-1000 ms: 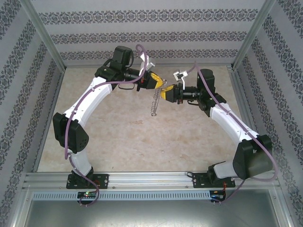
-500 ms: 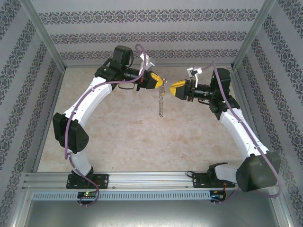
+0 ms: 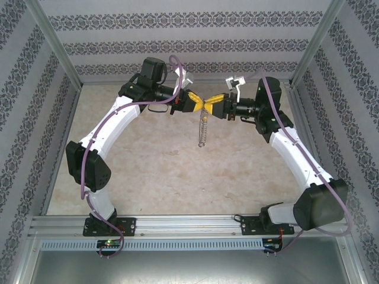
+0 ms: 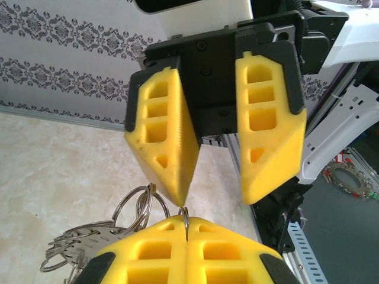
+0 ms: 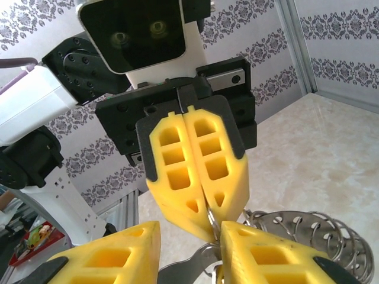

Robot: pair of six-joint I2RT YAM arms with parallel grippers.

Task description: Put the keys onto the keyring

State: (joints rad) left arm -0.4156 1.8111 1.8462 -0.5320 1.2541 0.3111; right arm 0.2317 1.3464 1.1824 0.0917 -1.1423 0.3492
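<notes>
Pinching keyring (image 3: 202, 127) tight in L gripper (image 3: 203, 105), mid-air above table (image 3: 148, 171), fringe loops (image 4: 71, 248) dangling. Holding R gripper (image 3: 211, 103) tip-to-tip w/ L, jaws part-spread. Can't spot key. Could shove hoop out of that thin pinch, or snag loops instead.

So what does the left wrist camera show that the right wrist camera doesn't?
Left wrist view: the right gripper head-on, jaws apart. Right wrist view: the left gripper head-on, shut on a thin ring of the keyring. Both: yellow fingers, the keyring's bunched loops, the patterned wall and the marbled table.
</notes>
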